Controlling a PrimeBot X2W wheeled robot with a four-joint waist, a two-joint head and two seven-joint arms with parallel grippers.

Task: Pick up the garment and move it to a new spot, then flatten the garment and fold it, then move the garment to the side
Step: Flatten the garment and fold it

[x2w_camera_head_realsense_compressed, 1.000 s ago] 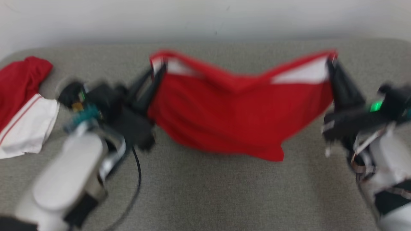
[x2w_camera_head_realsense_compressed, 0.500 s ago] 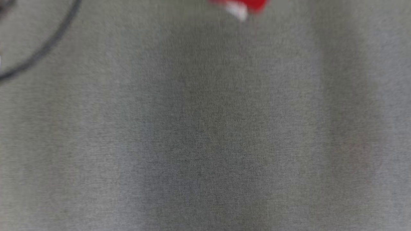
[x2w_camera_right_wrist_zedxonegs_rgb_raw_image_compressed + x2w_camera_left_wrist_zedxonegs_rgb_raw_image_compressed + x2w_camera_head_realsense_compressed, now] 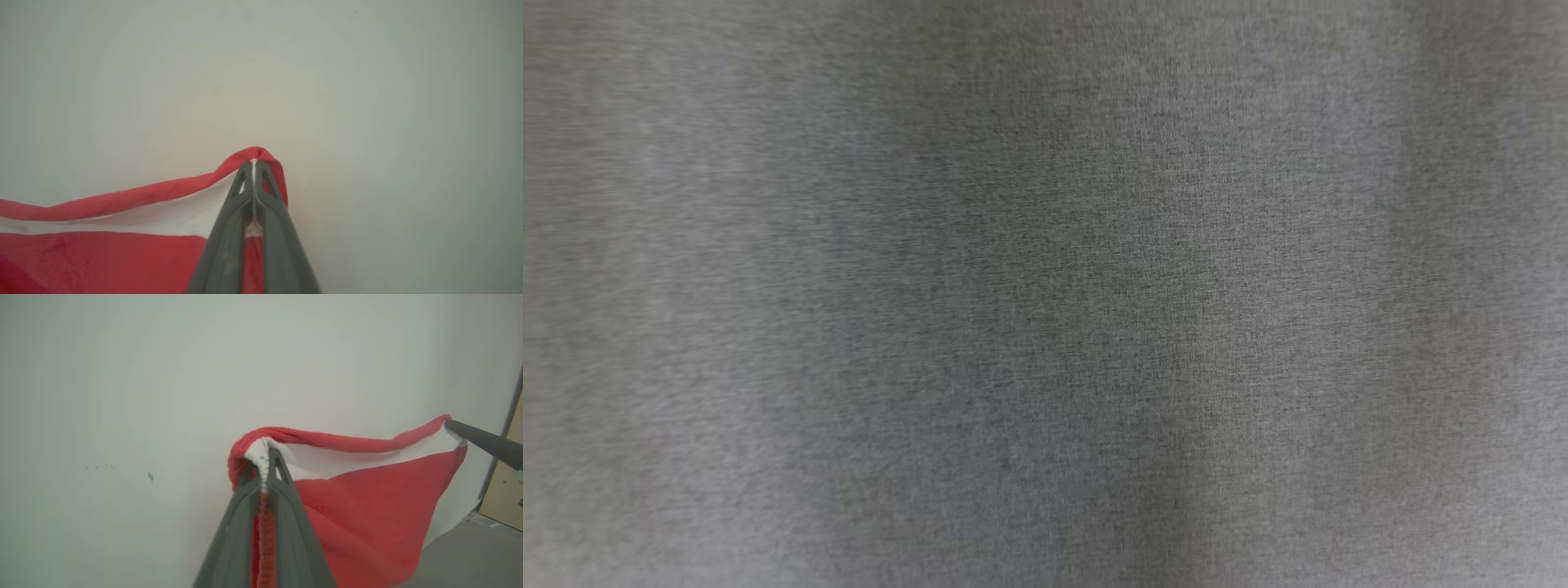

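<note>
Wall now backs the lifted garment, left gripper and right gripper clamping it.

No lettering, label or number is legible anywhere - the garment shows plain red and white cloth.

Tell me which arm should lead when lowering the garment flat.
Left, marginally. Left fingers and right fingers are each shut on a top corner of the garment, but the left's bunch looks thicker, so likelier to hold.
</note>
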